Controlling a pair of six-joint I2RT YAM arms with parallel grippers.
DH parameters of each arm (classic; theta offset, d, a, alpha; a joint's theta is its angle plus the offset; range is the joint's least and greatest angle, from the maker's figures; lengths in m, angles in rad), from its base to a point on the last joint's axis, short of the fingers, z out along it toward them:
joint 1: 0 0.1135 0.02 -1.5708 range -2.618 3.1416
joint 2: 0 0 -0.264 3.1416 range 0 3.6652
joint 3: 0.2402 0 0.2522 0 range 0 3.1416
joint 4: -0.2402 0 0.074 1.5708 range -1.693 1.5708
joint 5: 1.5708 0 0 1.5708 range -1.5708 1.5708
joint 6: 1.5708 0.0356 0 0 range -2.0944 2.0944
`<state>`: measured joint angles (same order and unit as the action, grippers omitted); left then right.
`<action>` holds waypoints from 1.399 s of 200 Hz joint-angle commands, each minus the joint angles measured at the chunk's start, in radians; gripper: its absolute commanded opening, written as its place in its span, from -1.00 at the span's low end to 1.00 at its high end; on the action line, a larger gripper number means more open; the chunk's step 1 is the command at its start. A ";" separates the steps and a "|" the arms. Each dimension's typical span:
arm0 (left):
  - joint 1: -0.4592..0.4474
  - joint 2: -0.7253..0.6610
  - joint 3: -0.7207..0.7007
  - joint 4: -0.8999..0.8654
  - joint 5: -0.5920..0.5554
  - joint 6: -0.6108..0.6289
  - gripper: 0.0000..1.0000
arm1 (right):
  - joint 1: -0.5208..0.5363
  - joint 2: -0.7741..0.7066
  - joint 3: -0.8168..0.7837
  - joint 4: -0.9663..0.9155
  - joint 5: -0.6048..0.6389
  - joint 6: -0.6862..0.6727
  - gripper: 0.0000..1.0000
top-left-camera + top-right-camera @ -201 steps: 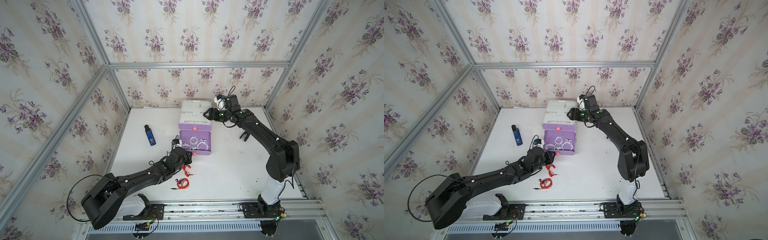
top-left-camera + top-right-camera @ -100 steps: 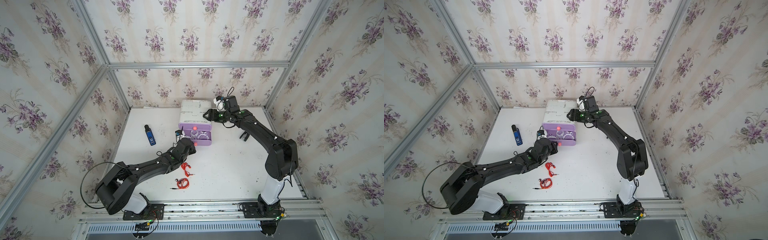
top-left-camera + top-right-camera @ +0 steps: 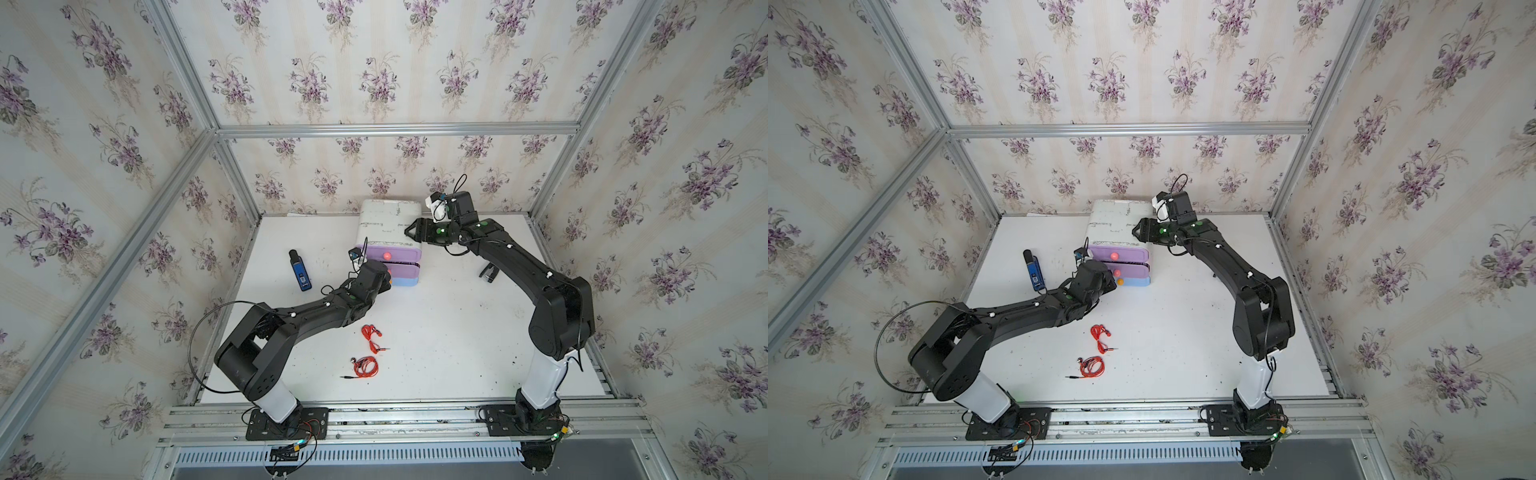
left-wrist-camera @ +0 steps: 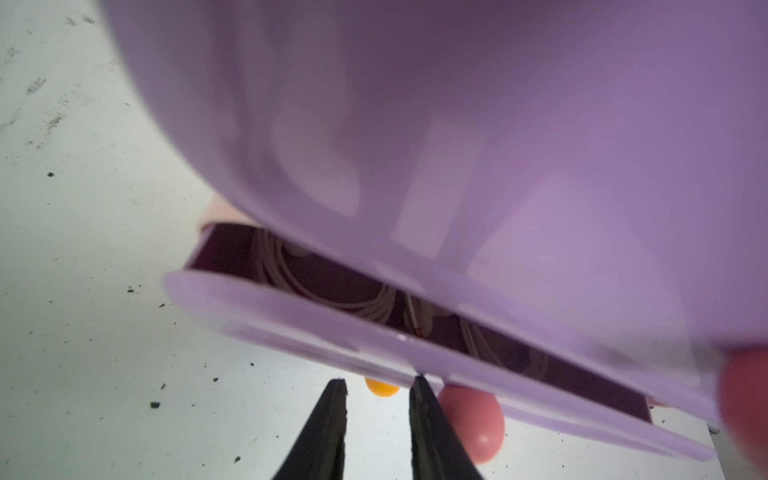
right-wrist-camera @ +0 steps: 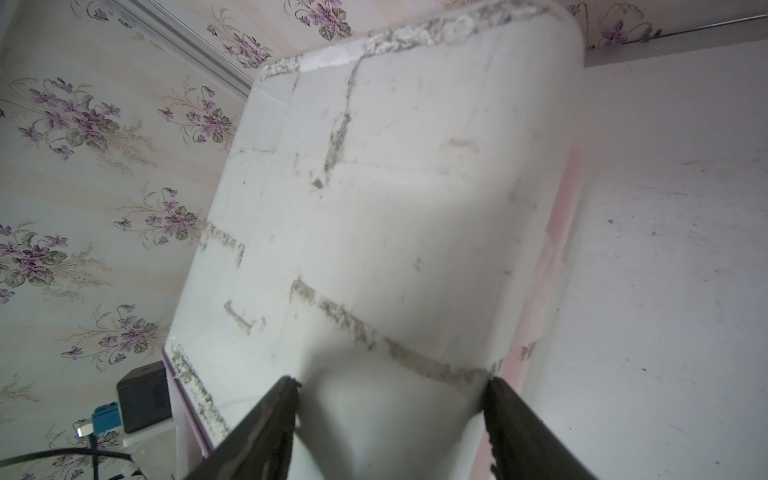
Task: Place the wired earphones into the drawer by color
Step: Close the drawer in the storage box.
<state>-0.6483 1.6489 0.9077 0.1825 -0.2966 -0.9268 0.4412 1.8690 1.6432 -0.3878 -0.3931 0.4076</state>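
Observation:
Two red wired earphones [image 3: 371,338] [image 3: 365,368] lie coiled on the white table in both top views, near my left arm's elbow. The drawer [image 3: 401,271], purple with a pink knob [image 4: 473,419], is the middle one of a white-topped unit [image 3: 382,224] and stands a slit open. White wired earphones [image 4: 353,303] show inside it. My left gripper [image 4: 380,380] is open by a narrow gap and holds nothing. One of its fingertips [image 4: 419,384] touches the drawer's front beside the knob. My right gripper [image 5: 392,380] is open wide and rests on the unit's top at its near right corner.
A blue-and-black oblong gadget [image 3: 300,271] lies left of the unit. A small black object [image 3: 488,274] sits on the table by my right forearm. The bottom drawer is blue with an orange knob [image 4: 381,387]. Papered walls and metal rails close in the table.
The purple drawer, pulled far out a second ago, has been pushed in to a slit by my left gripper moving toward the unit. The right arm has stayed put.

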 commanded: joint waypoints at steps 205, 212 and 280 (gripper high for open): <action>0.006 -0.020 -0.444 0.729 0.374 -0.035 0.41 | -0.029 -0.025 0.000 -0.039 -0.028 -0.038 0.45; 0.013 0.018 -0.443 0.772 0.383 -0.041 0.39 | -0.029 -0.025 -0.002 -0.037 -0.029 -0.038 0.45; 0.060 0.163 -0.392 0.884 0.369 -0.040 0.33 | -0.031 -0.015 -0.005 -0.034 -0.035 -0.045 0.45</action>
<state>-0.5995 1.7885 0.4938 0.9722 0.0593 -0.9752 0.4114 1.8523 1.6379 -0.4160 -0.4229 0.3771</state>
